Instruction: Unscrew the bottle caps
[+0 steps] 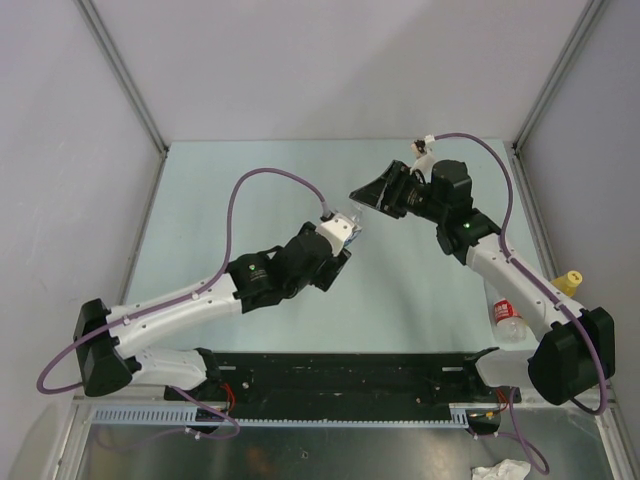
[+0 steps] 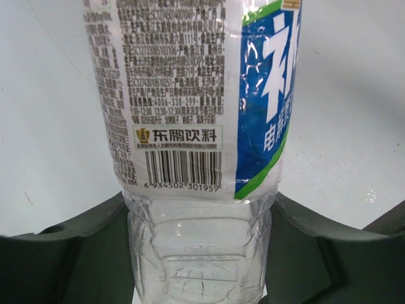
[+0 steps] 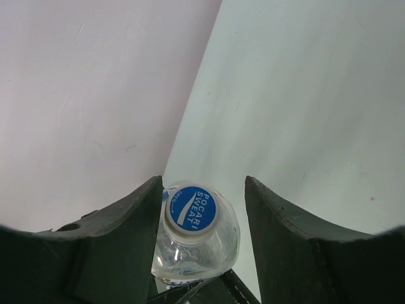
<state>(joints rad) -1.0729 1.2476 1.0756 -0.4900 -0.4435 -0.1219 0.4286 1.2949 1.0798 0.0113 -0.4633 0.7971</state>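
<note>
Two arms meet over the middle of the table (image 1: pixel 250 180), and the split of work between them explains each pose. On the left, the left gripper (image 2: pixel 199 209) has its claw clamped on the lower body of the clear bottle with the blue-green label (image 2: pixel 183 95), both fingers pressed against the ribbed plastic just below the label. Gripping the body leaves the neck free and should keep the bottle from spinning when the top is twisted. The bottle is tipped so that its top points toward the other arm.

Moving right, the right gripper (image 3: pixel 203 183) faces the bottle end-on, its claw partly open with one finger on each side of the white cap (image 3: pixel 191 209). The cap sits close against one finger, while a clear gap shows before the other, so nothing is held yet. That head-on line suits a wrist turn about the cap's own axis. The cap looks fully seated on the neck, so this bottle counts as not yet opened.

Furthest right, by the table's right edge beside the right arm, the red-label bottle (image 1: pixel 508 318) and the yellow-capped bottle (image 1: pixel 568 283) wait, well apart from both claws.
</note>
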